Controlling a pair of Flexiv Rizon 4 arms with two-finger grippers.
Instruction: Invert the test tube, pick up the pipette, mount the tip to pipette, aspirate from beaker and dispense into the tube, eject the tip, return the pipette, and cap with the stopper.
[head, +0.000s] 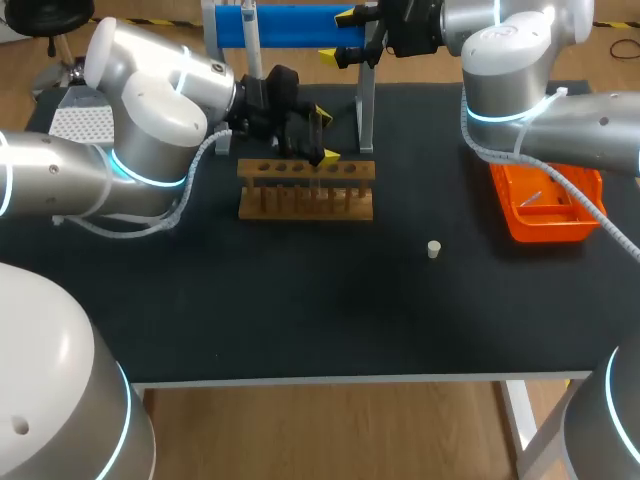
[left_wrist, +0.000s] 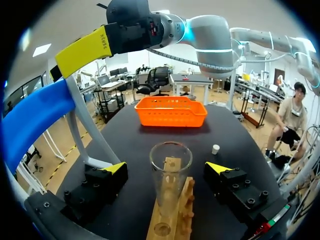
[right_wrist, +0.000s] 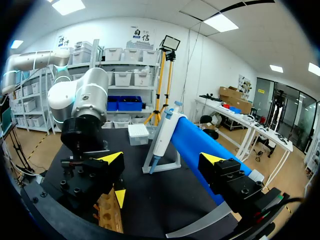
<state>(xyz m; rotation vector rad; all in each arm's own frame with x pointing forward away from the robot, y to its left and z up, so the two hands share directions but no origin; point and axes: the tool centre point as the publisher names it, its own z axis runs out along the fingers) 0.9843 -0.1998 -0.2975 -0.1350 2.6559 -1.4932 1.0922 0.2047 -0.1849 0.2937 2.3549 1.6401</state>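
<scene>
Left end effector (left_wrist: 167, 170) hangs released over the wooden rack (head: 305, 190), with the upright test tube (left_wrist: 170, 185) between its spread fingers, touching neither. Right end effector (right_wrist: 161, 160), also released, faces the pipette (right_wrist: 162, 132) on its stand. The stopper (head: 434, 249) lies on the counter (head: 300, 300).

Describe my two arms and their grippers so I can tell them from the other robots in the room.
Both the left arm and right arm are rounded silver-white links with glowing cyan rings at the joints and a pale corrugated hose looped alongside. The left gripper and right gripper have blocky black bodies with visible screws and wedge-shaped bright yellow tips.
</scene>
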